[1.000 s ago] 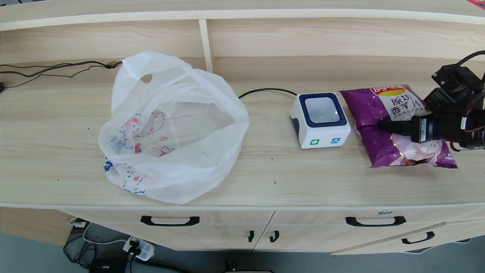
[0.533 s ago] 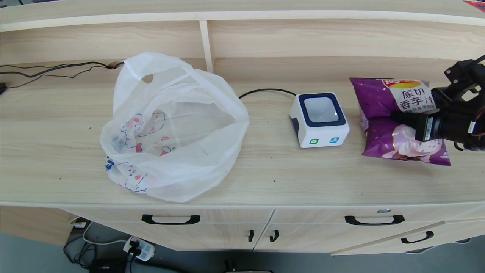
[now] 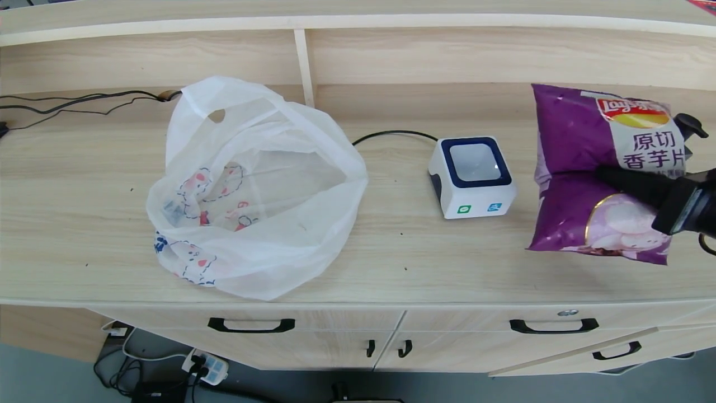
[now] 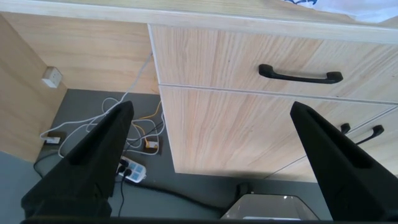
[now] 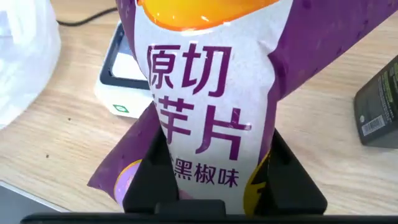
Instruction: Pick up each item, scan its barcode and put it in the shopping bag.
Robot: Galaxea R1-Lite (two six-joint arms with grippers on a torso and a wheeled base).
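Black right gripper, clenched across the middle of the purple chip bag. A second earlier the bag had lain flat on the wooden counter, just right of the scanner. Now it was raised off the counter and nearer the head camera, to the right of the scanner. Its long axis ran from far to near in the head view, with the logo end toward the back shelf and the printed face toward the camera. The white shopping bag lay open well left of the scanner, unchanged. Left gripper, fingers spread wide, faced a drawer front below the counter.
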